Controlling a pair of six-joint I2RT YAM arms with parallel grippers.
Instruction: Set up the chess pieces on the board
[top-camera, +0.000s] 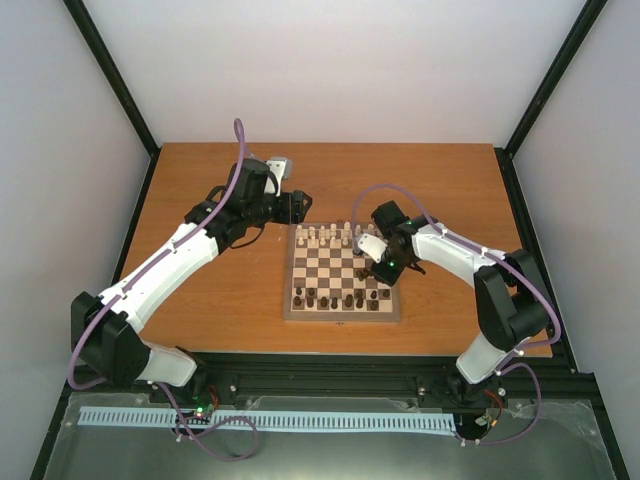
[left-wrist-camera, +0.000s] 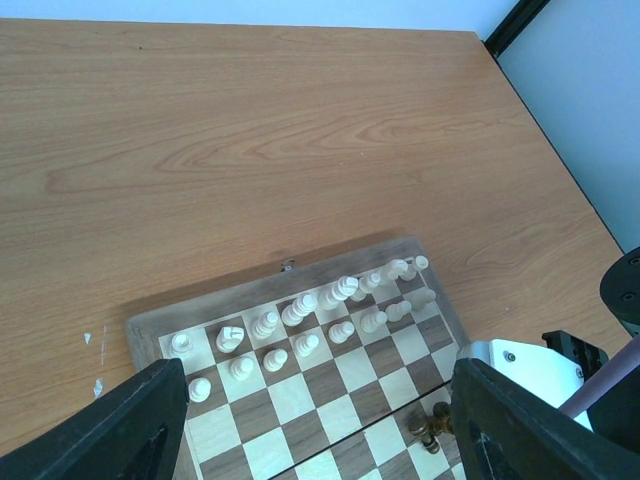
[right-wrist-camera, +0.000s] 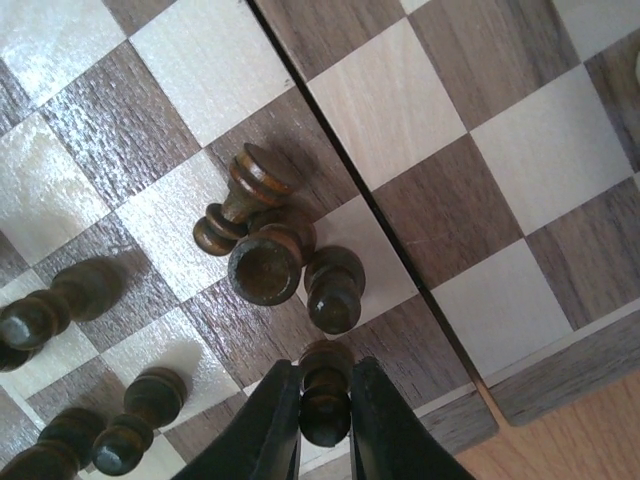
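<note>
Board (top-camera: 330, 268) carries chess pieces (top-camera: 330, 236) | right fingers (right-wrist-camera: 268, 432) grip dark piece (right-wrist-camera: 325, 405) | left fingers (left-wrist-camera: 140, 425) spread, empty

Board (left-wrist-camera: 145, 340) cut off at bottom edge, dark piece (right-wrist-camera: 325, 400) near its corner half hidden by right hand (right-wrist-camera: 325, 375), other dark pieces (right-wrist-camera: 40, 315) leftward cropped.

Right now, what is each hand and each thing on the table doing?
left hand, open, holding nothing.
right hand, shut on a dark piece.
toppled dark piece, lying on its side.
white pieces, mostly standing in two rows.
board, lying flat on the table.
</note>
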